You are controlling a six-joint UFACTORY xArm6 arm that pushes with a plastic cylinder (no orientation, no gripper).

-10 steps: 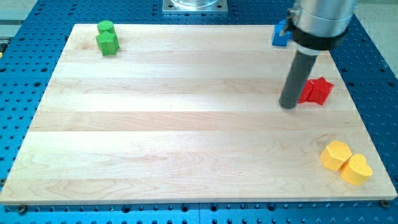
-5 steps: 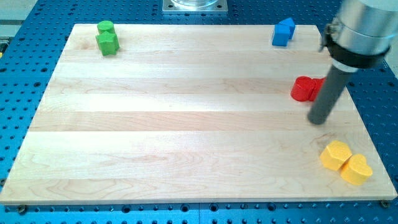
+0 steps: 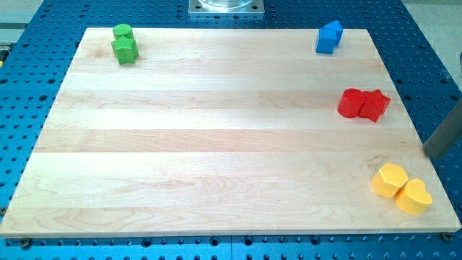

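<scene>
Rightward went my tip (image 3: 434, 154), now at the frame's right edge off the wooden board (image 3: 216, 130), touching nothing, nearest the yellow blocks (image 3: 401, 189) below it. Red blocks (image 3: 363, 104) sat upper left of it; blue (image 3: 329, 37) and green blocks (image 3: 124, 43) far off.

A pale wooden board (image 3: 216, 144) lay on the blue perforated desk (image 3: 22, 94). On it sat two touching green blocks (image 3: 124, 44) at top left, two blue blocks (image 3: 328, 37) top right, two touching red blocks (image 3: 363, 104) below it, and two touching yellow blocks (image 3: 401, 189) bottom right.
</scene>
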